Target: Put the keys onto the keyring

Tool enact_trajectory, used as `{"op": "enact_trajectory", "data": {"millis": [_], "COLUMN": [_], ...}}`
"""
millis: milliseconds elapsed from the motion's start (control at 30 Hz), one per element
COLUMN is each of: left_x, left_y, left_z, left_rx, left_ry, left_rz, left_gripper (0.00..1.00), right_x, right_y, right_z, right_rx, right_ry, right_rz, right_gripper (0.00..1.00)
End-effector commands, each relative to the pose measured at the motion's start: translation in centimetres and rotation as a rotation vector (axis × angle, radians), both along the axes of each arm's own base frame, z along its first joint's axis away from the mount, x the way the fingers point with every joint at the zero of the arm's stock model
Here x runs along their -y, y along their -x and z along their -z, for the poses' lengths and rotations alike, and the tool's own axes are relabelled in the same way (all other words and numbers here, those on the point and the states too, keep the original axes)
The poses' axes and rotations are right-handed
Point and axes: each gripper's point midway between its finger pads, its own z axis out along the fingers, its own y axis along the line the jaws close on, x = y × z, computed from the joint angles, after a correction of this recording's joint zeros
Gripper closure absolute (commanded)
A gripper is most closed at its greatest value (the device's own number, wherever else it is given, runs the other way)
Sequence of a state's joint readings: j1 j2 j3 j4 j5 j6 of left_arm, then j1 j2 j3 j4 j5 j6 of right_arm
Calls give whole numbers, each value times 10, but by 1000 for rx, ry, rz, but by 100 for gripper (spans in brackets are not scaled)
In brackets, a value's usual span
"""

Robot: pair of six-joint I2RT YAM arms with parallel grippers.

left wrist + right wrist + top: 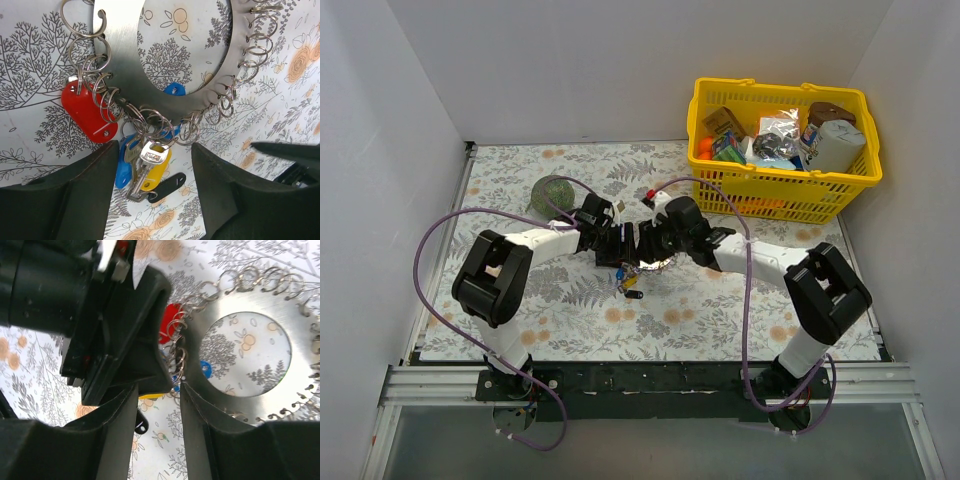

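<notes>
The keyring (125, 50) is a wide grey metal ring lined with many small split rings. It lies mid-table in the top view (665, 265) and at the right of the right wrist view (295, 320). Keys hang from its split rings in a bunch (628, 283): a red tag (90, 112), a blue one (122, 170), a yellow one (157, 167) and a black one (167, 186). My left gripper (155, 160) is open, its fingers on either side of the bunch. My right gripper (157, 390) is open beside the ring's edge, facing the left gripper.
A green ball (552, 192) sits behind the left arm. A yellow basket (785, 190) full of items stands at the back right. White walls close in the floral mat on three sides.
</notes>
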State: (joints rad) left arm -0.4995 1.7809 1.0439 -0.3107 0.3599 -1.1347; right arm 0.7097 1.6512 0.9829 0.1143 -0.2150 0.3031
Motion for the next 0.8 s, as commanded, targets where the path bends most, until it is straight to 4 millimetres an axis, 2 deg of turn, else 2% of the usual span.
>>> {"op": "enact_trajectory", "data": {"millis": [0,67,333,500,600,767], "left_x": [1,-2,-7,-9,-9,-9], "left_y": [-2,-2,0,1,0,2], "left_z": [-12,-10,0,4,5,7], "left_rx": [35,32,19,11,10,4], "left_ry": [13,-3,-35,-44,-47,-52], "left_rz": [-6,-16,-24,-26,-27,-26], "left_gripper": [41,41,41,41,41,41], "right_x": [8,13,23,28,31,25], "right_y": [1,0,-9,-8,-7,-5], "right_z": [23,33,51,56,53,29], "right_rx": [36,28,33,35,47,89], "right_ry": [146,180,258,281,284,227], "right_rz": [-18,1,37,38,36,17], "right_gripper": [55,56,56,57,58,58]}}
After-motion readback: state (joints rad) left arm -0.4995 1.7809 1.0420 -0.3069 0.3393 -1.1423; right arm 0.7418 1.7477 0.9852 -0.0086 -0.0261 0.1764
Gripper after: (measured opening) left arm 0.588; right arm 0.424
